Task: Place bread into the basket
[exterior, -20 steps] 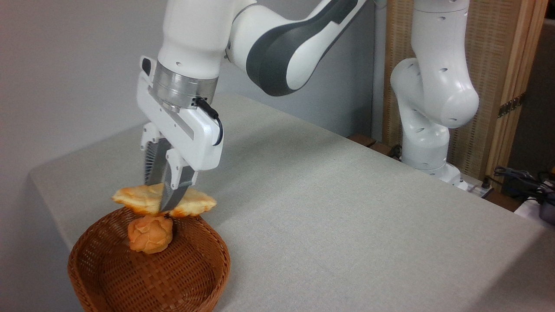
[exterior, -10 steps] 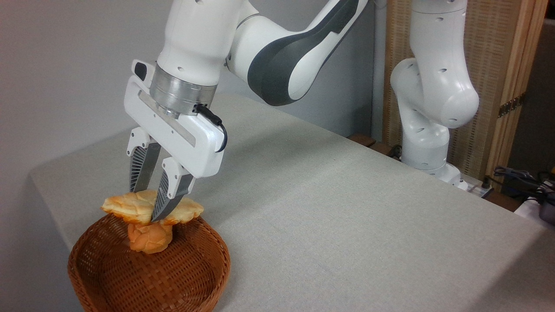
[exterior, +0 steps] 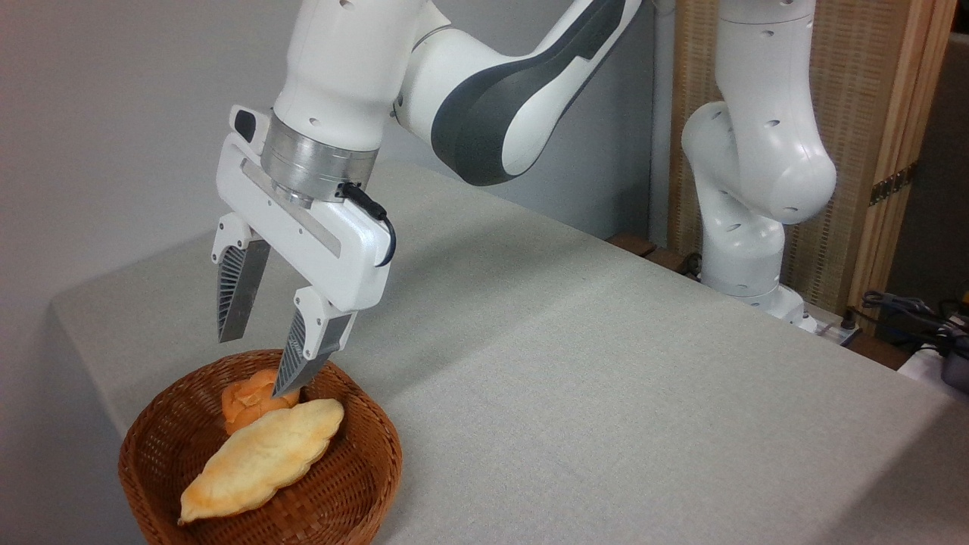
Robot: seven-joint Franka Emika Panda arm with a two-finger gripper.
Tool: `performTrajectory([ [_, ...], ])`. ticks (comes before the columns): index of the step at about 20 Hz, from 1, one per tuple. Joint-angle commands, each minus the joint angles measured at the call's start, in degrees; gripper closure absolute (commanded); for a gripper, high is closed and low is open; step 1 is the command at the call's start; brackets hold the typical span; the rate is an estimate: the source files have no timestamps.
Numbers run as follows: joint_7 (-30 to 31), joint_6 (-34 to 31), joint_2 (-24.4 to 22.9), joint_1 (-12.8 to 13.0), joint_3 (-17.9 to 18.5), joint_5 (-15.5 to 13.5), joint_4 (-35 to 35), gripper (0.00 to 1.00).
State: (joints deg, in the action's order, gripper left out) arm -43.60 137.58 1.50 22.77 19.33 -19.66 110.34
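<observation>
The bread (exterior: 261, 459) lies inside the basket (exterior: 378, 473), pale smooth side up, stretched from the seven o'clock rim toward one o'clock. Its long upper side touches a small orange-brown bun (exterior: 244, 397) sitting at the basket's twelve o'clock. Right above them hangs the gripper (exterior: 253, 367), its fingers spread wide and holding nothing, the right fingertip (exterior: 291, 378) just in front of the bun. The basket sits at the near left corner of the grey table (exterior: 606, 363).
</observation>
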Motion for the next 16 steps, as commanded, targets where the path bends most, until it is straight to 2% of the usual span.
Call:
performTrajectory([
  [1,0.71,0.41,-0.18,0.52,-0.17,-0.74,-0.83,0.00],
  [3,1.14,-0.73,-1.84,0.78,-0.26,-0.38,-0.83,0.00],
  [5,1.76,-5.46,-3.60,0.79,-0.17,0.49,-0.83,0.00],
  [6,1.85,-9.14,-4.39,0.79,-0.17,2.67,-1.09,0.00],
  [9,2.64,-21.79,-6.59,0.96,-0.43,13.74,-2.67,0.00],
  [10,2.55,-24.53,-6.69,1.05,-0.43,15.77,-3.37,0.00],
  [13,2.47,-32.00,-6.95,1.14,-0.87,18.94,-3.99,0.00],
  [16,2.29,-35.54,-6.86,1.14,-1.66,21.41,-4.08,0.00],
])
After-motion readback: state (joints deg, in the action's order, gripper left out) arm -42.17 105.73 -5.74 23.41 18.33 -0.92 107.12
